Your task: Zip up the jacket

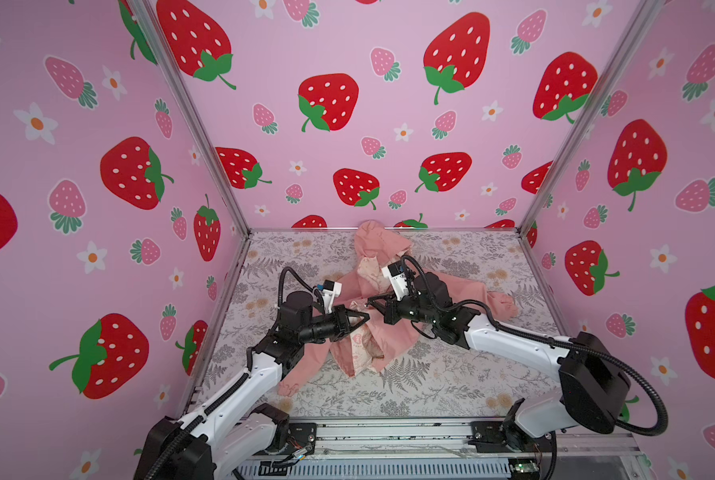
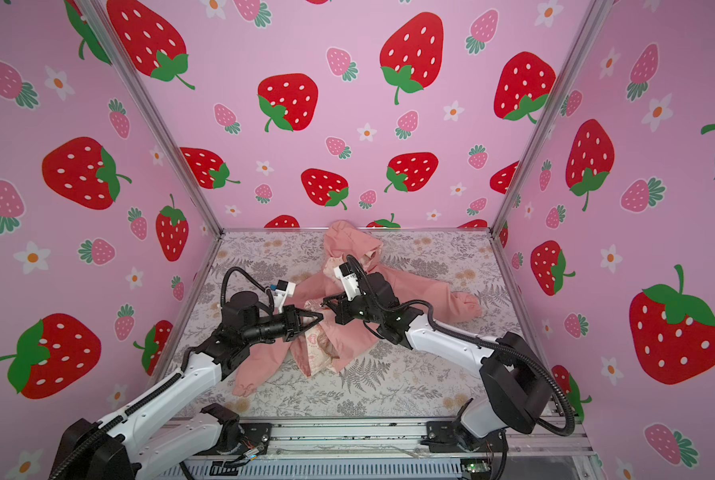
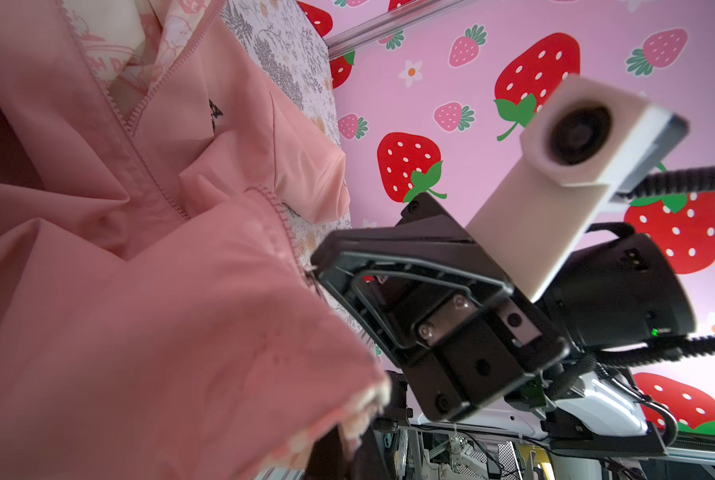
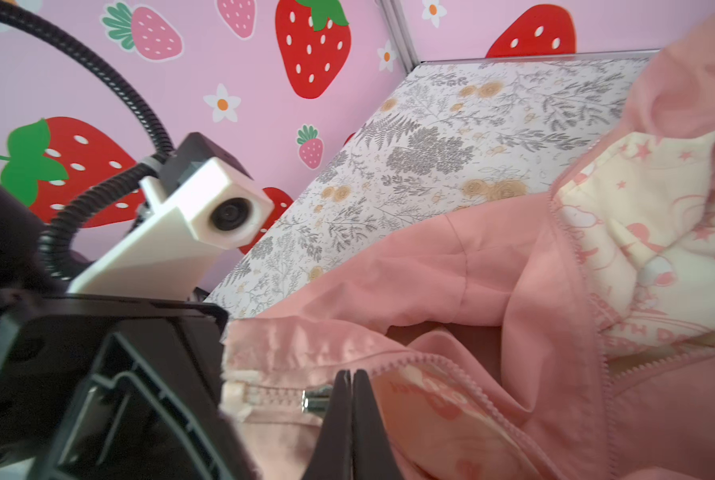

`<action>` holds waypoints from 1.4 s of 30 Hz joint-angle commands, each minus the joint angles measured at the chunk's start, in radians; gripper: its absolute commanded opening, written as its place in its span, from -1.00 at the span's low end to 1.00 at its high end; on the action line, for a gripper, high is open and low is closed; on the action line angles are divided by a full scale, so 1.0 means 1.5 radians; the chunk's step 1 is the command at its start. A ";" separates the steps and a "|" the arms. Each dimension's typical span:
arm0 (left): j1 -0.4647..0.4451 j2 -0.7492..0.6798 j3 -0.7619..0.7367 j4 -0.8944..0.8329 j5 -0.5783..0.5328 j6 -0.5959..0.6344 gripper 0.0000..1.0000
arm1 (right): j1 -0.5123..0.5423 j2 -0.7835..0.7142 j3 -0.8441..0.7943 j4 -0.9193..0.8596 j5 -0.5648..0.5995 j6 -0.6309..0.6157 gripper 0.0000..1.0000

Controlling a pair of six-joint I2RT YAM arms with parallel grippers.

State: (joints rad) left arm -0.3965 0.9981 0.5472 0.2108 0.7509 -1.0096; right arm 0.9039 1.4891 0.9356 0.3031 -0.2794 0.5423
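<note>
Left gripper is clamped shut on the bottom hem of the jacket. It meets the right gripper tip to tip. The right gripper's fingers are pressed together on the end of the metal zipper slider. Beyond both tips the zipper edges spread apart over cream lining, and the hood touches the back wall. Bare floral table lies open behind the grippers toward the arm bases and out to each side. Both arms reach inward and low, forearms nearly level, wrists facing each other over the jacket's middle.
</note>
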 commanded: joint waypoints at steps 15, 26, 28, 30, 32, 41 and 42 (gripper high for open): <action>0.011 0.024 -0.017 0.107 0.014 -0.053 -0.20 | 0.022 -0.022 -0.003 0.013 0.000 0.001 -1.00; 0.037 0.014 -0.054 0.142 -0.018 -0.102 -0.46 | 0.025 -0.037 -0.020 0.015 0.005 0.005 -1.00; 0.040 0.013 -0.058 0.141 -0.019 -0.104 -0.53 | 0.025 -0.039 -0.021 0.015 0.005 0.005 -1.00; 0.042 0.013 -0.061 0.144 -0.020 -0.107 -0.58 | 0.026 -0.041 -0.021 0.015 0.004 0.004 -1.00; 0.044 0.015 -0.063 0.143 -0.021 -0.111 -0.69 | 0.025 -0.042 -0.021 0.014 0.002 0.004 -1.00; 0.052 0.021 -0.063 0.149 -0.019 -0.108 -1.00 | 0.018 -0.056 -0.024 -0.023 -0.005 -0.004 -0.89; 0.052 0.021 -0.060 0.143 -0.018 -0.103 -1.00 | 0.014 -0.063 -0.030 -0.031 -0.001 -0.004 -0.70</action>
State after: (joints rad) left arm -0.3302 1.0344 0.4534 0.4038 0.7242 -1.1748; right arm 0.9329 1.4475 0.9112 0.2825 -0.2764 0.5514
